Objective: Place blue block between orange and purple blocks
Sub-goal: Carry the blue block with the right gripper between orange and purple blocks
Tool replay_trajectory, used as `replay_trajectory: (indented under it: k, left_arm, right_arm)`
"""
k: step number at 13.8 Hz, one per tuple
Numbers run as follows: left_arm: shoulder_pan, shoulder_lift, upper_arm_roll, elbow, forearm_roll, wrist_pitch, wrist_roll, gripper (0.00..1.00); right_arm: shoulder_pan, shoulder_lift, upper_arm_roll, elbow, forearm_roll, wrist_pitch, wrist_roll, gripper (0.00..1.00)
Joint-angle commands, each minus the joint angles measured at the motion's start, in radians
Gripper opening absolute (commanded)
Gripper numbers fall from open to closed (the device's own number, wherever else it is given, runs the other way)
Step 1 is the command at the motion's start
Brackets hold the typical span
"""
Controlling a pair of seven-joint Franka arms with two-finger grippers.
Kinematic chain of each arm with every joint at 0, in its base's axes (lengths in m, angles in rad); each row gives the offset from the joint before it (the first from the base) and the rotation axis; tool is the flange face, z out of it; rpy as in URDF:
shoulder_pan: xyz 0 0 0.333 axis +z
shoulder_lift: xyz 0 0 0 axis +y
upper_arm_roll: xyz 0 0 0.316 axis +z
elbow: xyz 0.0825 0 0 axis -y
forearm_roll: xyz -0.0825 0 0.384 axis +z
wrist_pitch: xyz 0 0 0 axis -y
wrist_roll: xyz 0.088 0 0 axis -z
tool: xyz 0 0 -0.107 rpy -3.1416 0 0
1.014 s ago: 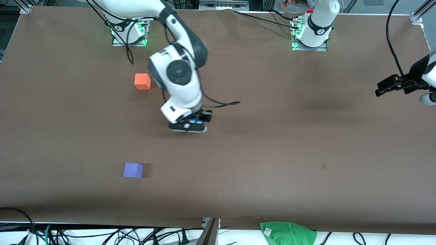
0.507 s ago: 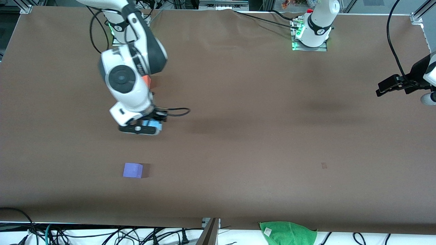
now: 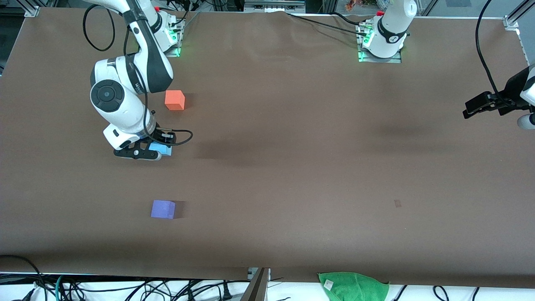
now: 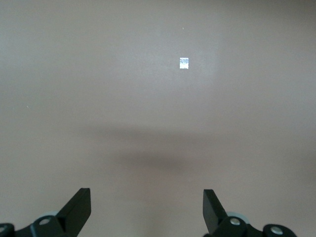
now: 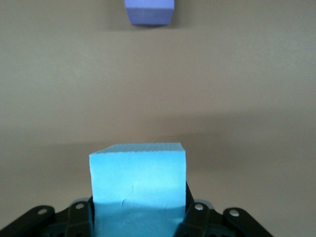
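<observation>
My right gripper [image 3: 146,151] is shut on the sky-blue block [image 3: 162,149] and holds it over the table between the orange block [image 3: 174,100] and the purple block [image 3: 163,209]. In the right wrist view the blue block [image 5: 138,182] fills the space between the fingers, and the purple block [image 5: 149,11] lies on the table ahead of it. My left gripper [image 3: 480,106] waits open and empty over the left arm's end of the table; its wrist view shows its fingers [image 4: 79,207] wide apart over bare table.
A green cloth [image 3: 353,286] lies at the table's edge nearest the front camera. A small pale mark [image 3: 397,203] is on the brown table surface; it also shows in the left wrist view [image 4: 184,63].
My right arm has swung toward the right arm's end of the table with the blue block, from mid-table to between the orange and purple blocks. The left arm has not moved.
</observation>
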Motion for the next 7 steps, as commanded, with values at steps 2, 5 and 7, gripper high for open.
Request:
replay_trajectory:
  k: [2, 5, 7]
  left_arm:
    - [0.001, 0.013, -0.015, 0.020, 0.051, -0.008, -0.004, 1.00]
    - [0.001, 0.013, -0.015, 0.020, 0.053, -0.007, -0.004, 1.00]
    - [0.000, 0.013, -0.015, 0.020, 0.054, -0.007, -0.004, 1.00]
  right_arm:
    - [0.010, -0.056, -0.012, -0.199, 0.018, 0.204, -0.077, 0.26]
    - [0.010, -0.021, -0.010, -0.262, 0.018, 0.348, -0.088, 0.26]
    - [0.010, 0.008, -0.010, -0.279, 0.018, 0.405, -0.125, 0.26]
